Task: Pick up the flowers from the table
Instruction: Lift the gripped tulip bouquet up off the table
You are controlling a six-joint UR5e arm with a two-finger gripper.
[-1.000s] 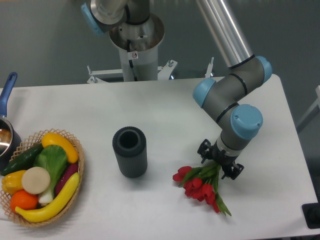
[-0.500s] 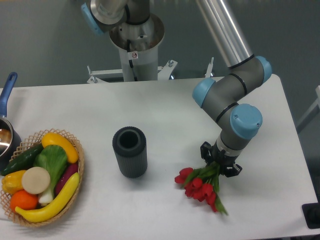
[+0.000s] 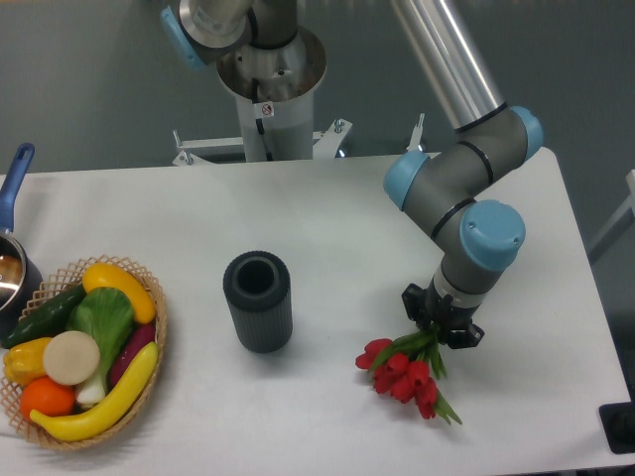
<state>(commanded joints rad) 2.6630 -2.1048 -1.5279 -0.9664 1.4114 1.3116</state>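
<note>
The flowers (image 3: 405,374), red tulips on green stems, are at the front right of the white table (image 3: 327,218). My gripper (image 3: 442,322) points down over their stem end and is shut on the stems. The blooms point down-left of the gripper, with a green leaf tip trailing toward the front edge. Whether the bunch still touches the tabletop I cannot tell.
A dark ribbed cylinder (image 3: 258,300) stands upright left of the flowers. A wicker basket (image 3: 155,337) of fruit and vegetables sits at the front left edge. A pot with a blue handle (image 3: 14,188) pokes in at the far left. The arm's base (image 3: 270,79) rises behind the table.
The gripper's fingers have drawn together on the stems. The arm and bunch have shifted slightly to the right, and the blooms have moved with it.
</note>
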